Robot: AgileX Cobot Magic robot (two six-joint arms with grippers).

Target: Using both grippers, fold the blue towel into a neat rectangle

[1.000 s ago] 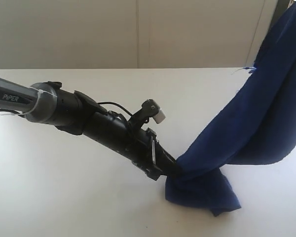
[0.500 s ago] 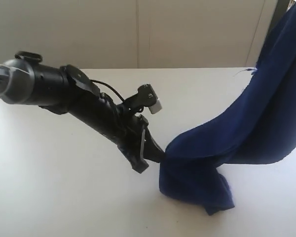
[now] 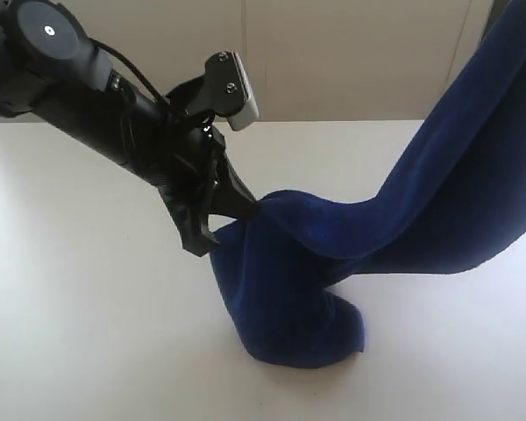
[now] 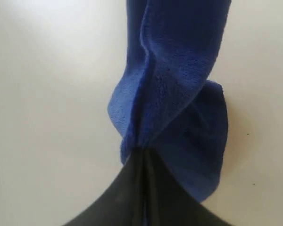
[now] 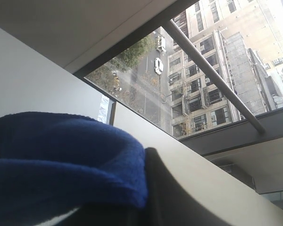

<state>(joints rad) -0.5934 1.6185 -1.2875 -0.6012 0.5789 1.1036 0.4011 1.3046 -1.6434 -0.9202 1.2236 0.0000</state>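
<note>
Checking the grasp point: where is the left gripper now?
Exterior view: the left gripper is left of centre above the white table, shut on a bunched edge of the blue towel.

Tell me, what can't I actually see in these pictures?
- Right claw: outside the exterior view's top right edge; in its own wrist view the towel covers most of it.
- Left claw tips: buried in cloth in both views.
- Towel's corners and upper end: bunched up, or cut off by that same edge.

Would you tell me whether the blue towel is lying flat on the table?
No, the blue towel hangs bunched from the left gripper, only its lower fold touching the table.
</note>
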